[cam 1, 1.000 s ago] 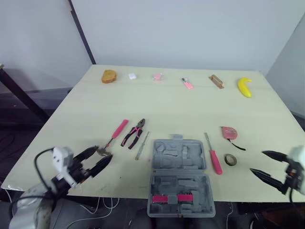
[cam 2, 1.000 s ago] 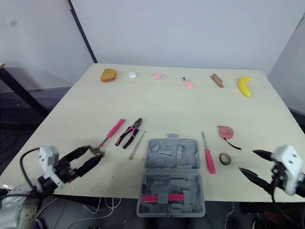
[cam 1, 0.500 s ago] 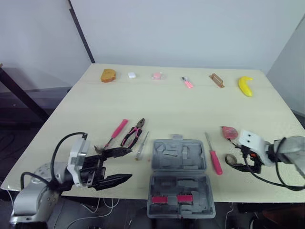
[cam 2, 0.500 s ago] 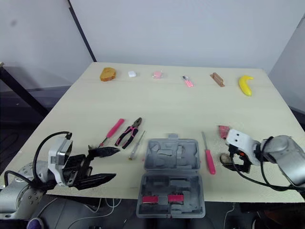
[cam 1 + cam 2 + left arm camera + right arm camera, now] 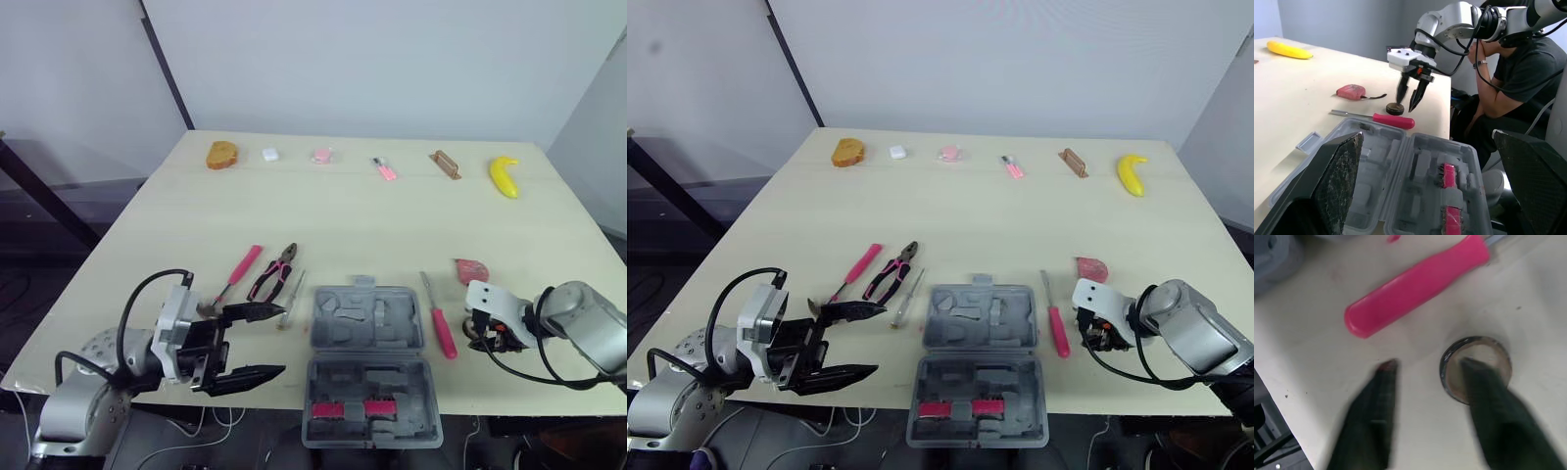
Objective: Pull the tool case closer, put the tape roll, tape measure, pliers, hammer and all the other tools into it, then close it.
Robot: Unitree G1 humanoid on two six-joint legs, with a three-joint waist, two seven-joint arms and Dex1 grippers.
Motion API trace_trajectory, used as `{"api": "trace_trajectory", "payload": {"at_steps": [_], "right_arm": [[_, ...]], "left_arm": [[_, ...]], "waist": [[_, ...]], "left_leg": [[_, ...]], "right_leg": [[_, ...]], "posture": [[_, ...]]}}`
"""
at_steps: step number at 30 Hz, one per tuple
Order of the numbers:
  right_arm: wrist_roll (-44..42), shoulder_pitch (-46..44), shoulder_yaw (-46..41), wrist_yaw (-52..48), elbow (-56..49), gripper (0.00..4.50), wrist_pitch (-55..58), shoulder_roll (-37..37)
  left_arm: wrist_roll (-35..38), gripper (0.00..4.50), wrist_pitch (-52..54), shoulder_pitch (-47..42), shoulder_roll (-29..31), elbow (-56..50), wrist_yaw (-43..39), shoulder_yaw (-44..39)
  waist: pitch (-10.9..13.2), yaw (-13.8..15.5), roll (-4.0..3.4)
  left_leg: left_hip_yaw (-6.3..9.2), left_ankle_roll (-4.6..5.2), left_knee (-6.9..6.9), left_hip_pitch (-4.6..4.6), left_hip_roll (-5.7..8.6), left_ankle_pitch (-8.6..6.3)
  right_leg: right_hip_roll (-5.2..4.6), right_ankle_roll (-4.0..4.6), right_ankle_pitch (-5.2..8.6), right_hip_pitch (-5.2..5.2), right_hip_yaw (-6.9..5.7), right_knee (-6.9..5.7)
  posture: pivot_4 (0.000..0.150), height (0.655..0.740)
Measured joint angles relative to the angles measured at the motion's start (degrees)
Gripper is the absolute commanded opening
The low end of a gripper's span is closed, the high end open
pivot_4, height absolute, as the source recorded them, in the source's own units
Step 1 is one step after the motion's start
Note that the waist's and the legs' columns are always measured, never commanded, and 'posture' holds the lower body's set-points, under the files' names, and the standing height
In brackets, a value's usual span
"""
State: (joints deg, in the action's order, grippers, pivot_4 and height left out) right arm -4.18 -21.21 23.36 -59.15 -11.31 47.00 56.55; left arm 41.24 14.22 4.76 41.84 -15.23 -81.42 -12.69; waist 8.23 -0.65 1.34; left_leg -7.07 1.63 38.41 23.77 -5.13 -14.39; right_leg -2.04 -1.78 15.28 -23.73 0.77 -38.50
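— Grey plastic tool case, lying wide open at the near edge of the pale, smooth-topped bench! Both halves are moulded into shaped recesses.
— Anything in it?
— A pink strip lies across the near half. It's too small to say what it carries.
— Over to the right pincer!
— Its black fingers are apart and pointing straight down at the small brown tape roll, which lies flat just right of the case. From the wrist, one tip sits over the roll's hollow middle. The other is over bare bench, on the side of the pink-handled steel screwdriver. Touching or not, I can't tell.
— And the left?
— The left pincer gapes wide, hovering at the near edge just left of the case.
— The other tools?
— All flat on the bench. The rounded pink tape measure is just beyond the roll, a black cord trailing from it. Left of the case come a slim pale-handled screwdriver, pink-and-black pliers with jaws pointing away, then a pink-handled hammer. Its metal head is close to the left pincer's fingers.
— Far side?
— A spaced row of small things, with a yellow banana at the right end.
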Motion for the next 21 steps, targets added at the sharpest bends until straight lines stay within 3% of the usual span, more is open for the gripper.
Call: {"api": "trace_trajectory", "payload": {"at_steps": [1, 14, 17, 19, 21], "right_arm": [[0.29, -0.08, 0.06, 0.53, 1.06, 0.06, -0.36, -1.28], [2.13, 0.42, 0.11, 0.56, 2.78, 0.06, -2.65, -2.53], [1.05, 0.73, -0.97, -0.65, 1.39, 0.89, -0.63, -1.27], [0.75, 0.79, -1.99, -0.31, 0.49, 1.88, -0.18, -1.22], [0.61, 0.79, -2.06, 0.0, 0.34, 1.88, 0.19, -1.33]], "left_arm": [[-0.32, 4.5, -0.18, -0.23, -0.16, 0.0, 0.04, 0.47], [-1.22, 4.5, -1.24, -1.72, -1.27, 0.16, 0.14, 2.77], [-1.24, 4.5, -1.32, -1.57, -1.59, 0.16, 0.15, 3.16], [-1.25, 4.5, -1.33, -1.51, -1.65, 0.16, 0.15, 3.27], [-1.25, 4.5, -1.34, -1.51, -1.7, 0.16, 0.17, 3.36]], "waist": [[-0.01, -0.01, 0.01], [-0.1, -0.01, 0.15], [-0.08, 0.02, 0.13], [-0.08, 0.0, 0.13], [-0.07, -0.02, 0.13]], "left_leg": [[-0.07, 0.0, 0.0, -0.01, 0.0, 0.0], [-0.33, 0.0, 0.08, -0.03, -0.01, 0.01], [-0.32, 0.0, 0.07, -0.02, -0.02, 0.0], [-0.31, 0.0, 0.05, -0.02, -0.02, 0.0], [-0.31, 0.0, 0.05, -0.02, -0.02, 0.0]], "right_leg": [[0.01, 0.0, 0.0, 0.01, 0.01, 0.0], [-0.01, -0.01, 0.0, 0.05, 0.02, 0.0], [-0.01, 0.0, 0.0, 0.04, 0.01, 0.0], [-0.01, 0.0, 0.0, 0.04, 0.0, 0.0], [-0.01, 0.0, 0.0, 0.04, 0.0, 0.0]], "posture": [[0.15, 0.74], [0.15, 0.74], [0.15, 0.74], [0.15, 0.74], [0.15, 0.74]]}}
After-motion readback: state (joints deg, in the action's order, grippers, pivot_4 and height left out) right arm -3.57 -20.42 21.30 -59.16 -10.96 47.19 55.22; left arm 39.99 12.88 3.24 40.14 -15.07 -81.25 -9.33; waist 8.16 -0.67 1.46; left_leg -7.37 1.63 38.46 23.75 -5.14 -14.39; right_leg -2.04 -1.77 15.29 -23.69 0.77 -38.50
